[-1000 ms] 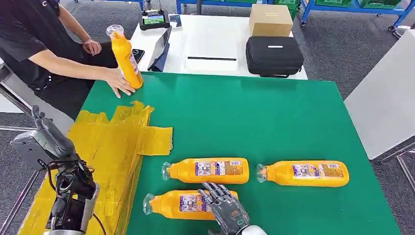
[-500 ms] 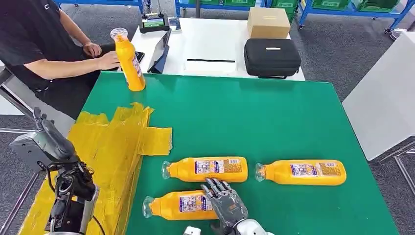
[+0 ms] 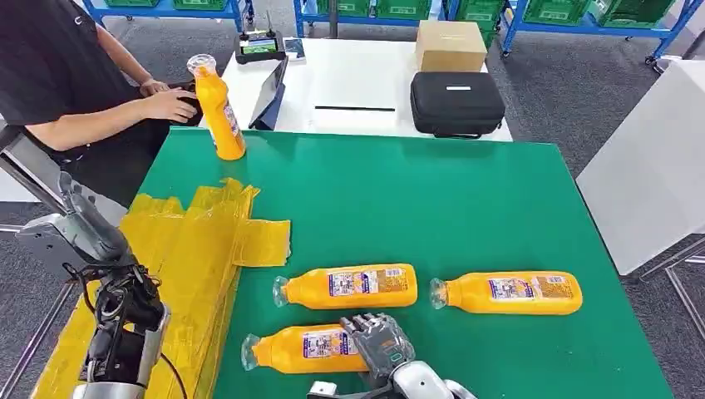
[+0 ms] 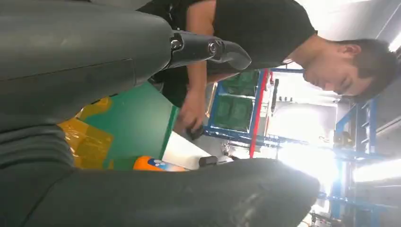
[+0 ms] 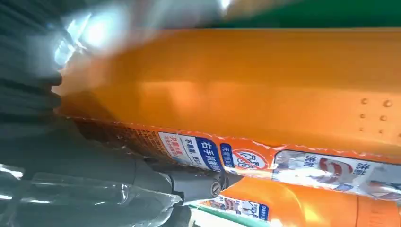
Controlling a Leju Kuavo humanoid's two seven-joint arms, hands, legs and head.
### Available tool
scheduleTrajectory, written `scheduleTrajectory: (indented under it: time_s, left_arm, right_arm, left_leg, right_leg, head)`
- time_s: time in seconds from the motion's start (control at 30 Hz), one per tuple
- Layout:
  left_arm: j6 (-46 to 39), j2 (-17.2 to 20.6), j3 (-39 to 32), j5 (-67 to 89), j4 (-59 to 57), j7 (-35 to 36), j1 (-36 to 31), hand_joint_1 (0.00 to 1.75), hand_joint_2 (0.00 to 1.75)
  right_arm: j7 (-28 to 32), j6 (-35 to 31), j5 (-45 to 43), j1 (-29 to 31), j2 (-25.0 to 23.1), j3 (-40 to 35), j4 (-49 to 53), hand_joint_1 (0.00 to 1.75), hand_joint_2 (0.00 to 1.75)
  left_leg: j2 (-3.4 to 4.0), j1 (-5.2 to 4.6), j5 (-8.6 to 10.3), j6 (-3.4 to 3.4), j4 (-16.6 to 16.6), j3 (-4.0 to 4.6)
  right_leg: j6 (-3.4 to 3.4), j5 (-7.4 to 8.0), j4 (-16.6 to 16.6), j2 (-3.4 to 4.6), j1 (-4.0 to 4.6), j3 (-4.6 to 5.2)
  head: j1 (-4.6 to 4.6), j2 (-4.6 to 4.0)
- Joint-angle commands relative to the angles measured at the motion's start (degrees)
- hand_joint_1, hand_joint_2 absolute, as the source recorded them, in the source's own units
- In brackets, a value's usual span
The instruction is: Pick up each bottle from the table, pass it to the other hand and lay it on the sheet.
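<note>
The head view looks forward and down from high over the green table [image 3: 465, 208], taking in most of its top. The left wrist view, turned sideways, looks across that table's far edge, while the right wrist view sits pressed close against a lying orange bottle [image 5: 265, 80] on it.

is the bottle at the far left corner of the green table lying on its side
No, the far bottle stands upright on the green table, cap up, near the person's hand.
</note>
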State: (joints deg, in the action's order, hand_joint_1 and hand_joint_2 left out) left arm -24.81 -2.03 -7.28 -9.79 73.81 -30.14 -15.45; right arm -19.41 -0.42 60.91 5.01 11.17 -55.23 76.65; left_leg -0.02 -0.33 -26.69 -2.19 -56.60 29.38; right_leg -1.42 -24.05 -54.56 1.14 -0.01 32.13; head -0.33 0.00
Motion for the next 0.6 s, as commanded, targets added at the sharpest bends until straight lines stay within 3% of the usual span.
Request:
scheduleTrajectory:
  time_s: [0.03, 0.13, 0.2, 0.27, 0.33, 0.37, 0.4, 0.43, 0.5, 0.53, 0.57, 0.6]
  left_arm:
    - [0.45, -0.62, 0.46, -0.44, -4.69, -0.06, -2.95, 0.00, 0.00]
    - [0.58, -0.60, 0.49, -0.45, -4.62, -0.07, -2.81, 0.00, 0.00]
    - [0.58, -0.60, 0.49, -0.45, -4.62, -0.07, -2.81, 0.00, 0.00]
    - [0.58, -0.60, 0.49, -0.45, -4.62, -0.07, -2.81, 0.00, 0.00]
    - [0.58, -0.60, 0.49, -0.45, -4.62, -0.07, -2.81, 0.00, 0.00]
    - [0.58, -0.60, 0.49, -0.45, -4.62, -0.07, -2.81, 0.00, 0.00]
    - [0.58, -0.60, 0.49, -0.45, -4.62, -0.07, -2.81, 0.00, 0.00]
    - [0.87, -0.53, 0.64, -0.45, -4.60, -0.07, -2.69, 0.00, 0.00]
    - [1.37, -0.32, 1.20, -0.49, -4.85, -0.03, -2.52, 0.00, 0.00]
    - [1.44, -0.15, 1.51, -0.61, -4.73, -0.01, -1.98, 0.00, 0.00]
    - [1.52, -0.02, 1.62, -0.89, -4.50, -0.12, -1.41, 0.00, 0.00]
    - [1.57, 0.08, 1.59, -1.30, -4.26, -0.30, -0.96, 0.00, 0.00]
  right_arm:
    - [1.39, 2.98, -2.42, -3.65, 0.38, -0.68, -9.66, 1.75, 1.75]
    - [2.36, 2.58, -3.99, -3.67, 0.36, 0.30, -9.01, 1.75, 1.75]
    - [2.36, 2.58, -3.99, -3.67, 0.36, 0.30, -9.01, 1.75, 1.75]
    - [2.36, 2.58, -3.99, -3.67, 0.36, 0.30, -9.01, 1.75, 1.75]
    - [2.36, 2.58, -3.99, -3.67, 0.36, 0.30, -9.01, 1.75, 1.75]
    - [2.36, 2.58, -3.99, -3.67, 0.36, 0.30, -9.01, 1.75, 1.75]
    - [2.36, 2.58, -3.99, -3.67, 0.36, 0.30, -9.01, 1.75, 1.75]
    - [6.10, 2.02, -10.25, -4.88, -0.22, 3.22, -7.47, 1.75, 1.75]
    - [11.64, 2.55, -21.39, -5.92, 0.21, 7.88, -2.89, 1.75, 1.75]
    - [16.08, 3.38, -29.73, -6.76, 1.31, 11.59, 1.82, 1.75, 1.75]
    - [20.53, 4.50, -38.20, -7.72, 2.15, 15.33, 6.27, 1.75, 1.75]
    - [22.76, 5.09, -42.34, -7.85, 3.69, 18.17, 9.54, 1.75, 1.75]
  left_leg:
    - [-0.58, 0.08, 0.38, 0.23, 0.10, 0.88]
    - [-0.39, 0.11, 0.28, 0.22, 0.05, 0.70]
    - [-0.16, 0.12, -0.04, 0.16, -0.07, 0.13]
    - [-0.29, 0.13, 0.01, 0.26, -0.02, 0.48]
    - [-0.15, 0.17, -0.19, 0.19, -0.07, -0.09]
    - [-0.39, 0.16, 0.05, 0.29, 0.04, 0.52]
    - [-0.09, 0.17, -0.24, 0.18, -0.08, -0.21]
    - [-0.24, 0.15, -0.08, 0.24, -0.03, 0.25]
    - [-0.19, 0.17, -0.21, 0.26, -0.04, 0.18]
    - [-0.05, 0.17, -0.42, 0.20, -0.12, -0.32]
    - [-0.18, 0.16, -0.29, 0.25, -0.11, 0.13]
    - [-0.05, 0.15, -0.39, 0.22, -0.16, -0.09]
  right_leg:
    - [0.00, 0.25, 0.23, -0.72, 0.06, 0.61]
    - [0.03, 0.20, 0.17, -0.50, 0.09, 0.44]
    - [0.04, -0.02, 0.04, -0.15, 0.15, -0.04]
    - [0.13, -0.05, 0.11, -0.32, 0.14, 0.27]
    - [0.12, -0.22, 0.04, -0.13, 0.23, -0.19]
    - [0.10, -0.03, 0.19, -0.44, 0.20, 0.31]
    - [0.06, -0.20, 0.01, -0.08, 0.23, -0.37]
    - [0.05, -0.07, 0.09, -0.28, 0.20, 0.06]
    - [0.11, -0.16, 0.08, -0.23, 0.21, 0.01]
    - [0.19, -0.37, -0.04, -0.06, 0.22, -0.45]
    - [0.19, -0.26, 0.01, -0.24, 0.21, -0.04]
    - [0.19, -0.34, -0.06, -0.13, 0.20, -0.22]
  head:
    - [0.02, 0.00]
    - [0.04, 0.00]
    - [0.02, 0.00]
    - [0.02, 0.00]
    - [0.04, 0.00]
    - [0.02, 0.00]
    - [0.02, 0.00]
    - [0.02, 0.00]
    - [0.02, 0.00]
    - [0.02, 0.00]
    - [0.04, 0.00]
    - [0.04, 0.00]
